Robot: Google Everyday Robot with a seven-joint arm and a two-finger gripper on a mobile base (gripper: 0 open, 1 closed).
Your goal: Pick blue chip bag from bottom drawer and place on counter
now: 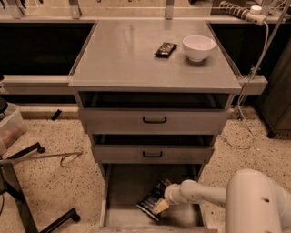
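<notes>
Saw nearest, at the lower right, the bulky white arm (254, 200) reaching leftward into the bottom drawer (127, 186), pulled well out of the cabinet. Found the hand (160, 206) low over the drawer's grey floor, right of centre and toward the front edge, its pale tip touching the right side of the blue chip bag (149, 202). Noted that the hand was wide open, but could not tell whether it was holding the bag. Noted the bag lying slantwise on the drawer floor, one end toward the front wall and the other toward the back, directly under and left of the hand, well below the desk. Noted speckled terrazzo floor (68, 182) on both sides of the cabinet, with black stand legs (27, 200) at the left, a thin metal rod with a hooked end (45, 157) above them, and a clear bin (9, 127) at the left edge. Saw above the bottom drawer the middle drawer (182, 154) and the top drawer (113, 121), each with a black handle and each drawn out a little. Found farther back the flat grey desk (122, 54) carrying a small dark packet (165, 49) and, just right of it, a white bowl (198, 47). Made out beyond these a power strip (236, 10) at the top right, a thin cable (249, 77) hanging from it, and a dark cabinet (279, 91) at the right edge.
</notes>
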